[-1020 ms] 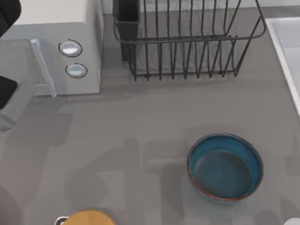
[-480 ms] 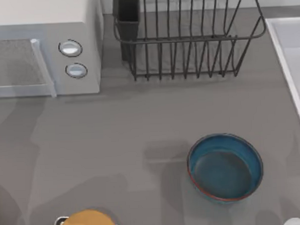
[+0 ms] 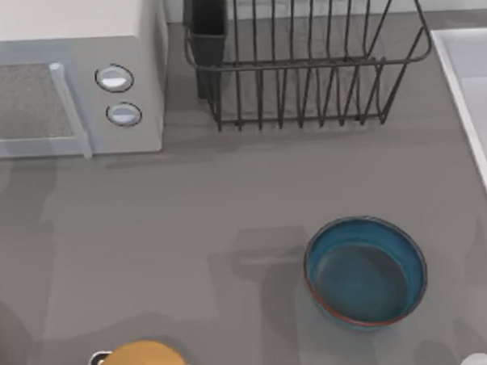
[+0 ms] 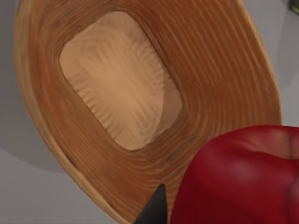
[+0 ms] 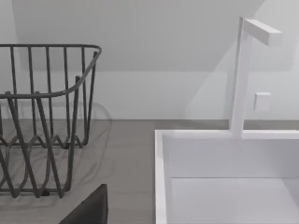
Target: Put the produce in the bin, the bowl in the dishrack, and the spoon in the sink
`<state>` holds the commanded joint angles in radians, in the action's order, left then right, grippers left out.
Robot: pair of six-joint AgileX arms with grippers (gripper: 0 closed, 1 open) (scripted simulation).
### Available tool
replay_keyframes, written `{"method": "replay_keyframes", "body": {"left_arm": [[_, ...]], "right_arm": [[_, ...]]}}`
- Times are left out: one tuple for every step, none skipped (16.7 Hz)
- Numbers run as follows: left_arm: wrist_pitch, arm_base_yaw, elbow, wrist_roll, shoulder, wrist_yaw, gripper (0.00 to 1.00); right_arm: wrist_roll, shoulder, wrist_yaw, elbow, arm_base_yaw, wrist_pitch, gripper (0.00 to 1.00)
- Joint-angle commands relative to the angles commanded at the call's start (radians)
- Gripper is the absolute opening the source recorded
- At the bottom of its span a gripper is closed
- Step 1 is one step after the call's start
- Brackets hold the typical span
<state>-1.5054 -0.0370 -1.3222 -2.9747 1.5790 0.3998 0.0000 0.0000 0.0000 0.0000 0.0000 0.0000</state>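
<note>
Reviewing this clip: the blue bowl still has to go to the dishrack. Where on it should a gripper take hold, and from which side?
Probably the thin reddish-brown rim. The bowl sits upright and open on the table, too wide to span, so come straight down with one finger inside the wall and one outside. The rim section facing the dishrack looks sensible, with bare table around it.

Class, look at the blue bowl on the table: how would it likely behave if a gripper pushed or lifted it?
The bowl sits upright on a broad base, so a push would probably slide it, not tip it. Its glazed, shiny surface may be slippery. The thin rim looks grippable, though probably chippable.
</note>
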Motion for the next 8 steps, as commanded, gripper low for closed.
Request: {"method": "replay_keyframes", "body": {"left_arm": [[0.009, -0.005, 0.004, -0.044, -0.001, -0.005, 0.0], [0.018, -0.008, 0.007, -0.081, -0.001, -0.009, 0.0], [0.025, -0.011, 0.009, -0.112, -0.001, -0.014, 0.0], [0.032, -0.014, 0.01, -0.14, 0.0, -0.017, 0.0], [0.036, -0.015, 0.011, -0.158, 0.001, -0.02, 0.0], [0.04, -0.016, 0.011, -0.172, 0.002, -0.022, 0.0], [0.042, -0.017, 0.011, -0.181, 0.003, -0.023, 0.0], [0.042, -0.017, 0.011, -0.182, 0.003, -0.024, 0.0]], "right_arm": [[0.0, 0.0, 0.0, 0.0, 0.0, 0.0, 1.0], [0.0, 0.0, 0.0, 0.0, 0.0, 0.0, 1.0], [0.0, 0.0, 0.0, 0.0, 0.0, 0.0, 1.0], [0.0, 0.0, 0.0, 0.0, 0.0, 0.0, 1.0], [0.0, 0.0, 0.0, 0.0, 0.0, 0.0, 1.0], [0.0, 0.0, 0.0, 0.0, 0.0, 0.0, 1.0], [0.0, 0.0, 0.0, 0.0, 0.0, 0.0, 1.0], [0.0, 0.0, 0.0, 0.0, 0.0, 0.0, 1.0]]}}
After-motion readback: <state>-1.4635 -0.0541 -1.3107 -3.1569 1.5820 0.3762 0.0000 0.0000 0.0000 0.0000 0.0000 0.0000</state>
